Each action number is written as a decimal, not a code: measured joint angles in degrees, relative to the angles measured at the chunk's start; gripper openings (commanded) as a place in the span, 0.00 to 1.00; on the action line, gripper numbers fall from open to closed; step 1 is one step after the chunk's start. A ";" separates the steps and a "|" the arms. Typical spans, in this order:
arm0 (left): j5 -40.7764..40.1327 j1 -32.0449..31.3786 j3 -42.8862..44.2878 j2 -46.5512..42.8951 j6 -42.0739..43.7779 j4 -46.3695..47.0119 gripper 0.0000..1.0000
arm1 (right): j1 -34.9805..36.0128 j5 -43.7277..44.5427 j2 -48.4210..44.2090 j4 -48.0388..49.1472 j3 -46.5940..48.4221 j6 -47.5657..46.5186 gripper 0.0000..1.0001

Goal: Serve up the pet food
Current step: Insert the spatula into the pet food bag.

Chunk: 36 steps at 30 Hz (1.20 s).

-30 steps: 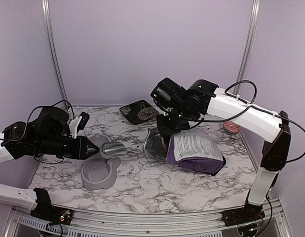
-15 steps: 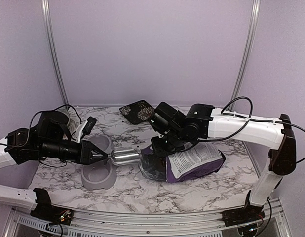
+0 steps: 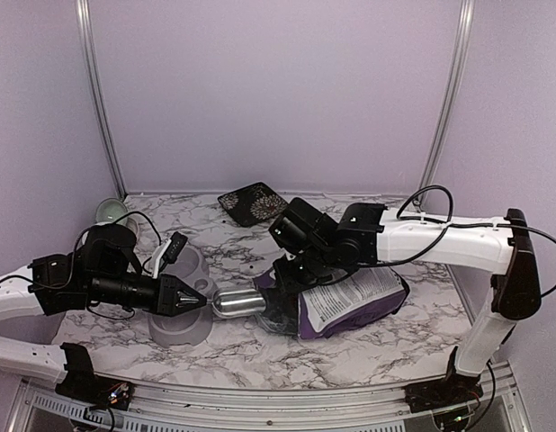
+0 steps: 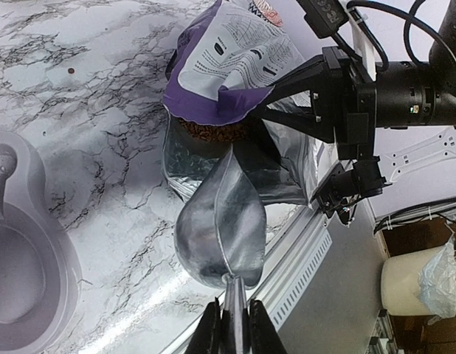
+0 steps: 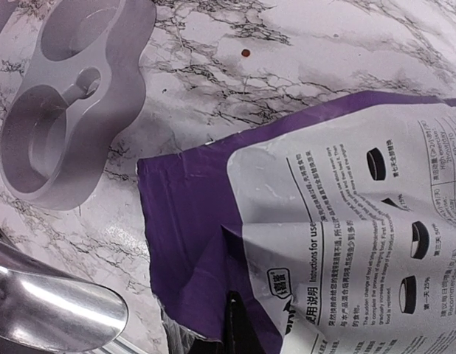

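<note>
A purple-and-white bag (image 3: 354, 292) lies on its side with its mouth toward the left. My right gripper (image 3: 291, 270) is shut on the bag's upper lip (image 5: 213, 243) and holds the mouth open. Reddish-brown pet food (image 4: 213, 133) shows just inside the opening. My left gripper (image 3: 195, 304) is shut on the handle of a shiny metal scoop (image 3: 237, 301). The scoop's bowl (image 4: 220, 228) points at the bag mouth, its tip at the silver inner lip, and its inside is hidden. The grey double bowl (image 3: 181, 328) sits under my left gripper.
A dark patterned tray (image 3: 251, 202) lies at the back of the marble table. A pale cup (image 3: 110, 211) stands at the back left. One stray kibble (image 5: 245, 53) lies on the table near the grey bowl (image 5: 73, 110). The table's front rail (image 4: 316, 251) runs in front of the scoop.
My left arm has carried the scoop rightward from above the bowl to the bag mouth. My right gripper has come down and leftward with the bag's lip, and the bag has shifted toward the front.
</note>
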 measured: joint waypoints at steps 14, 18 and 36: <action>-1.01 0.00 -5.11 0.57 -0.26 3.06 0.00 | 1.25 -1.75 3.78 5.25 -3.52 0.76 0.00; -1.09 0.00 -6.03 0.57 -0.28 3.85 0.00 | 1.42 -1.75 4.44 5.73 -3.74 0.98 0.00; -1.38 -0.57 -10.27 2.16 -0.31 9.88 0.00 | 1.66 0.48 3.80 4.87 -3.13 0.94 0.00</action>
